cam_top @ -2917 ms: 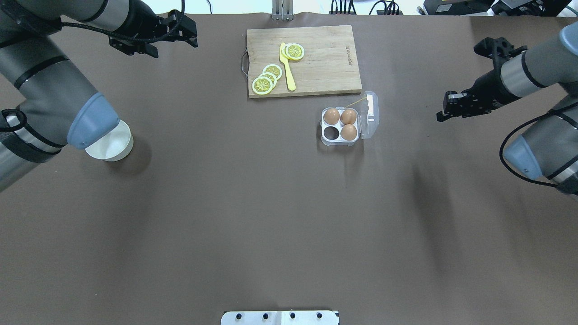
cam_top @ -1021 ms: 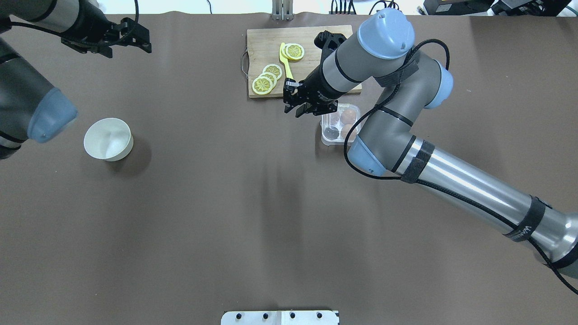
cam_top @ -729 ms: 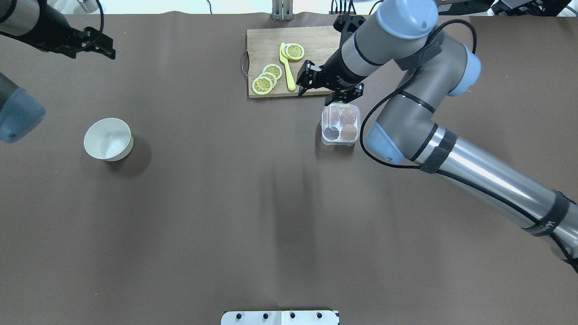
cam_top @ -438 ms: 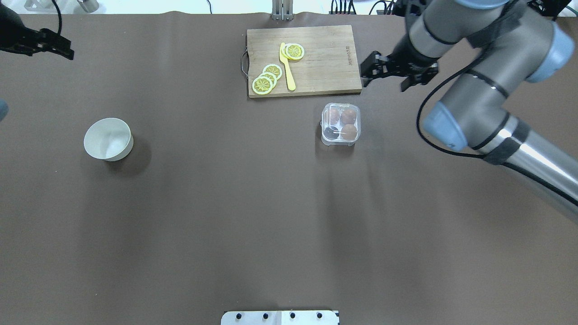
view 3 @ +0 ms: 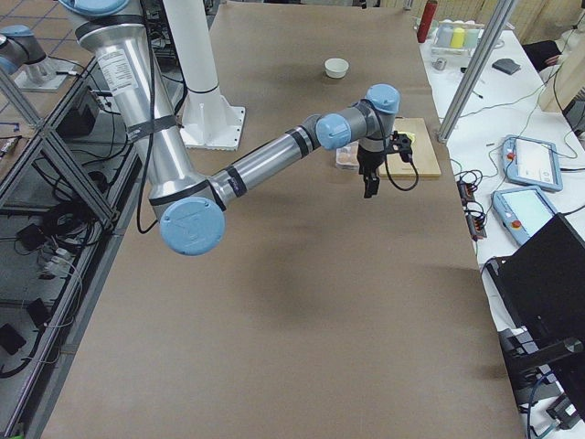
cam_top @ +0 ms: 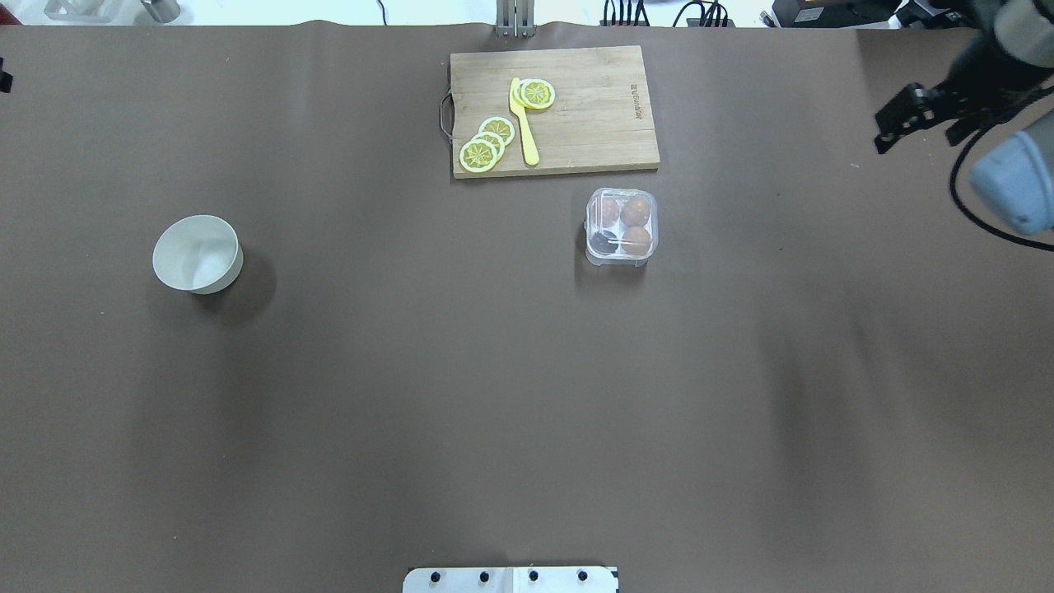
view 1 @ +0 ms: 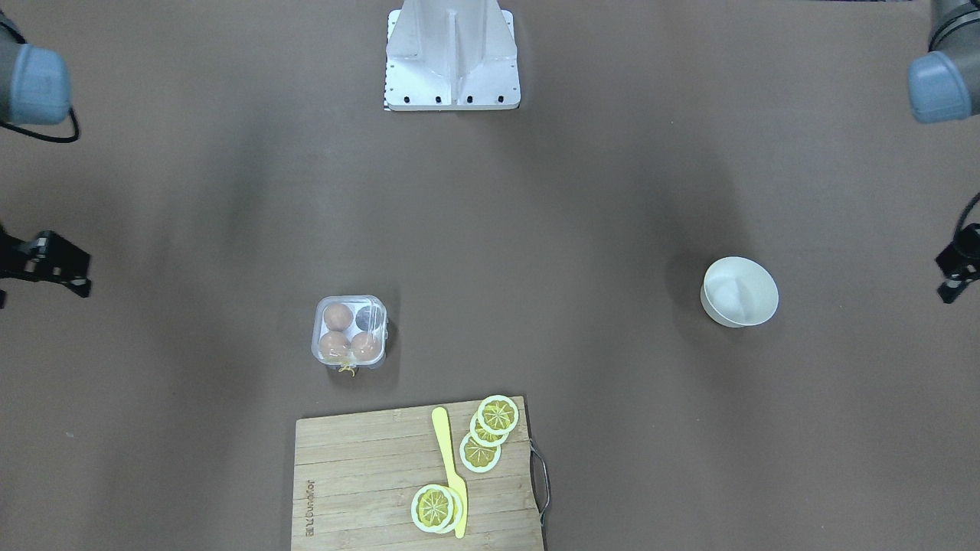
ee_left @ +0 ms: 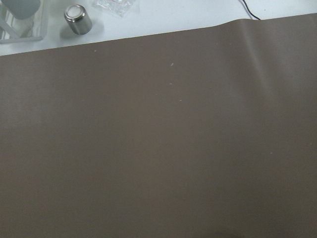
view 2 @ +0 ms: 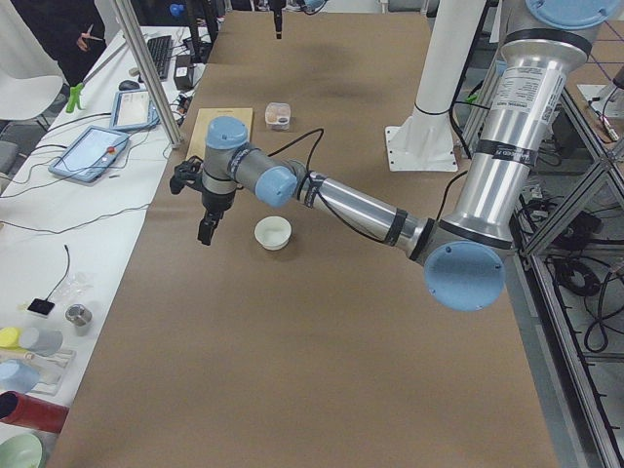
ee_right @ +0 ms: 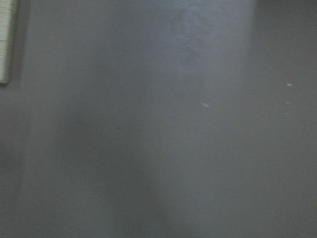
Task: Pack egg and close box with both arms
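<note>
The box (cam_top: 622,226) sits on the brown table just in front of the cutting board, with its clear lid down; it also shows in the front view (view 1: 350,331). Under the lid lie three brown eggs (cam_top: 635,212), and the fourth cell (cam_top: 603,240) is dark and empty. No other egg is in view. My right gripper (cam_top: 918,132) hangs open and empty at the table's far right edge, well away from the box. My left gripper (view 1: 945,280) is at the far left edge, partly cut off, and looks open and empty.
A wooden cutting board (cam_top: 593,115) with lemon slices (cam_top: 486,144) and a yellow knife (cam_top: 524,123) lies behind the box. A white bowl (cam_top: 198,254) stands on the left half. The white base plate (cam_top: 510,579) is at the near edge.
The lid, open 2.9 s ago, is now shut. My right arm reached over the box, then drew back to the right edge. My left arm withdrew to the left.
</note>
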Controlling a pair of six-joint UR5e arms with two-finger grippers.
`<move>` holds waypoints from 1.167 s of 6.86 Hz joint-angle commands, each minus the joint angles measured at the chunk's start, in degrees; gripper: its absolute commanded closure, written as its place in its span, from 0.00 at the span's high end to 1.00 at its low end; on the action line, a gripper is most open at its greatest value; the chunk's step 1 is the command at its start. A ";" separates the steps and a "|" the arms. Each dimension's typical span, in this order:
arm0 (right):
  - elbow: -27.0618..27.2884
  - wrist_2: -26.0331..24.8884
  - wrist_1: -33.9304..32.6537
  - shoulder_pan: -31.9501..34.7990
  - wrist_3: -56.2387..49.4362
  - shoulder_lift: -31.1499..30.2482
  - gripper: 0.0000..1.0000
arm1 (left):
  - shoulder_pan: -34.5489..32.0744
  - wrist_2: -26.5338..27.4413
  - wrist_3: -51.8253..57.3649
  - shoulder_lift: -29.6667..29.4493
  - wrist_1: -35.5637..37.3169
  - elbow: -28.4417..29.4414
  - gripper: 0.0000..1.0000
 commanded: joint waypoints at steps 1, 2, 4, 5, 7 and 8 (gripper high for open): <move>-6.38 1.69 -0.83 11.60 -18.46 -4.27 1.00 | -5.56 -3.18 10.41 1.52 3.31 3.10 0.98; -9.46 2.74 -0.74 14.52 -23.06 -5.67 1.00 | -7.14 -4.75 10.42 2.40 3.31 4.76 0.98; -13.35 3.54 -0.74 18.58 -27.83 -7.26 1.00 | -11.45 -8.80 10.42 2.85 3.31 9.76 0.98; -14.32 3.54 -0.66 19.46 -28.89 -8.31 1.00 | -11.47 -8.38 10.42 5.29 2.88 10.31 0.98; -14.24 5.81 -0.83 20.70 -28.99 -10.25 1.00 | -11.55 -8.29 10.33 7.68 2.61 10.32 0.98; -14.24 6.17 -0.83 20.88 -28.99 -10.34 1.00 | -11.55 -8.29 10.25 7.68 2.78 10.31 0.98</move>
